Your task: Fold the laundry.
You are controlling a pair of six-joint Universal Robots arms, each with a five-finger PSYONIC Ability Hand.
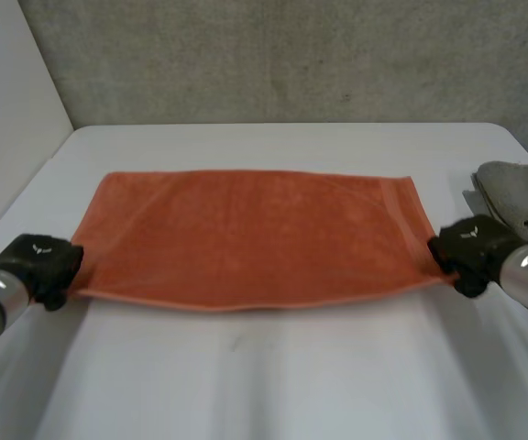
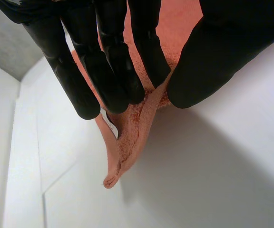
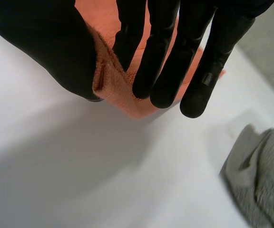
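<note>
The left hand [image 1: 39, 261] is clamped on the near left corner of the orange towel [image 1: 246, 234]. In its wrist view the straight fingers [image 2: 108, 61] press the cloth [image 2: 132, 128] against the thumb, and a small white tag [image 2: 111, 124] shows at that corner. The right hand [image 1: 470, 243] pinches the towel's near right corner the same way, with cloth [image 3: 115, 85] caught between its thumb and fingers [image 3: 161, 47].

The towel lies spread flat between the hands, its near edge bowing slightly towards the robot and its far edge straight. Bare white table [image 1: 264, 367] lies open on the towel's near and far sides. Just beyond its right edge sits a crumpled grey cloth [image 1: 516, 192], near the right hand.
</note>
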